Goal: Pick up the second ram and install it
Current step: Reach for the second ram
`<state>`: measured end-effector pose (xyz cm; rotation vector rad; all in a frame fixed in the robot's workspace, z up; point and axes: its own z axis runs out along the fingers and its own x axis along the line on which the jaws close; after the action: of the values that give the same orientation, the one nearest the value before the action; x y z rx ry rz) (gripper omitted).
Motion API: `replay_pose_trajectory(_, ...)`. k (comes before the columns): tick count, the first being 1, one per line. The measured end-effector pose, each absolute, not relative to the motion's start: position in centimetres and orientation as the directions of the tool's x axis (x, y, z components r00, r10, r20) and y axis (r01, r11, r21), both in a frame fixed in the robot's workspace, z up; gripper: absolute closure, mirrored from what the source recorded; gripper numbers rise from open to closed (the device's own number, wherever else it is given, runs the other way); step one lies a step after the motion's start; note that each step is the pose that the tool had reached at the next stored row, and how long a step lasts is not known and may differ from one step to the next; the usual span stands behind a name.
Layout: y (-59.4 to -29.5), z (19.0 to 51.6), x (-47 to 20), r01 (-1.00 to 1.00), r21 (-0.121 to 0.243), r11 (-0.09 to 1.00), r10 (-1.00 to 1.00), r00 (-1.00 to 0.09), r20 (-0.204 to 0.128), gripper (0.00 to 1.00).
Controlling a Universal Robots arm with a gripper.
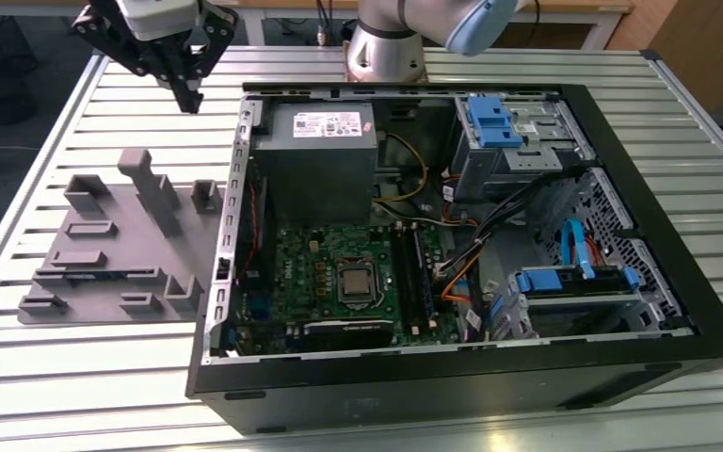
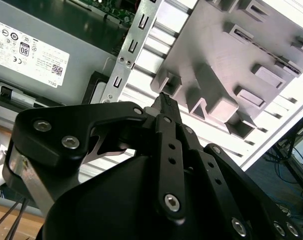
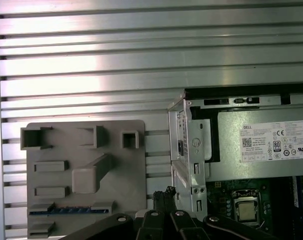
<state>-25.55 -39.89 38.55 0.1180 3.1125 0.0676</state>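
Note:
The second ram (image 1: 98, 276) is a thin dark strip standing on edge in a long slot of the grey tray (image 1: 110, 240), on the table at the exterior view's left. In the first wrist view the ram (image 3: 71, 211) shows bluish along the tray (image 3: 56, 145). My gripper (image 1: 191, 102) hangs above the table beyond the tray, near the case's far corner on the exterior view's left. Its black fingers meet at the tip with nothing between them, as both wrist views show (image 2: 165, 100) (image 3: 164, 192). It is well apart from the ram.
An open computer case (image 1: 462, 377) lies on the slatted metal table (image 1: 72, 377). Inside are the power supply (image 1: 317, 141), the green motherboard (image 1: 336, 273) with dark memory slots (image 1: 414, 273), cables and blue-handled drive bays (image 1: 500, 122). The arm's base (image 1: 380, 56) stands behind the case.

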Motion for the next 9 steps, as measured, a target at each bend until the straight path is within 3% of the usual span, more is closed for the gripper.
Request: replay_pose_trajectory(9, -39.89, 38.54, -25.80, 0.075, 0.044, 0.996, 0.076, -0.997, -0.024, 0.89)
